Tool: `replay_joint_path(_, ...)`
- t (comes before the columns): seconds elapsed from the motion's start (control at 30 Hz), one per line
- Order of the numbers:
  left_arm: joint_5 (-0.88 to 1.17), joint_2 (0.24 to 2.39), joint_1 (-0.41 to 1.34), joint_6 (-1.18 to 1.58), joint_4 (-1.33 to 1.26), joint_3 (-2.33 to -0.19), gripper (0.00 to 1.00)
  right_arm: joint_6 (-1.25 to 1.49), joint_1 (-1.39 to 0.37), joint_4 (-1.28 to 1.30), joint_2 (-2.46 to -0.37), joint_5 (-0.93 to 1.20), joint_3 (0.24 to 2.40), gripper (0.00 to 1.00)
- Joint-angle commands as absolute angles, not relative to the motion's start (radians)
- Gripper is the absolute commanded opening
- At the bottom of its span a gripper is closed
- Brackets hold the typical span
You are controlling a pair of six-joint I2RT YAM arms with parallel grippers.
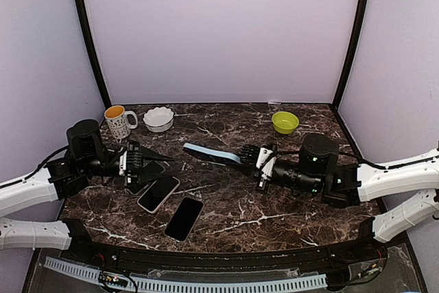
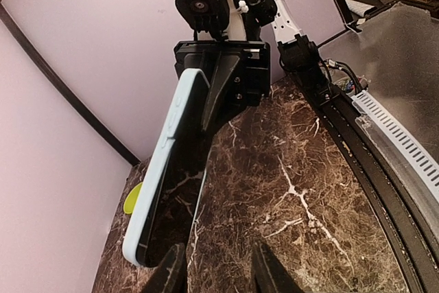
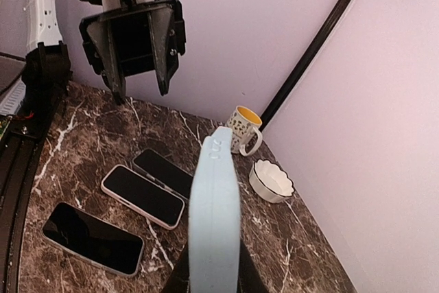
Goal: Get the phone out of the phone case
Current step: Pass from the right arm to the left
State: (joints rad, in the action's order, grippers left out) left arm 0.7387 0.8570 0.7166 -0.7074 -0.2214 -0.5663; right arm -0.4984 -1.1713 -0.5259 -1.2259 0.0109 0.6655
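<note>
In the top view, the pale blue phone case (image 1: 209,151), phone inside, is gripped by one end in the clenched right end effector (image 1: 250,156) above the table (image 1: 274,204), and the left end effector (image 1: 135,162) is spread open near three loose phones (image 1: 159,194). In the left wrist view, the phone (image 2: 175,204) is shown dark-screened within the case rim, with the parted left fingers (image 2: 266,271) just below its free end, so only the rim is best pinched and the phone left free to be pushed out. In the right wrist view, the case (image 3: 215,204) is seen edge-on, faced by the open left end effector (image 3: 140,90) well apart; a slow, square approach is advised.
</note>
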Motion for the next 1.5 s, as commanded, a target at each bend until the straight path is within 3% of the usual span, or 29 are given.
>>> replay_joint_path(0.0,0.808,0.823,0.691,-0.645,-0.280,-0.543,0.35,-0.455,-1.177,-0.731,-1.218,0.122,0.711,0.00)
replay_joint_path(1.47,0.802,0.764,0.687,-0.701,-0.230,-0.543,0.32,-0.424,-1.222,-0.681,-1.229,0.174,0.744,0.00)
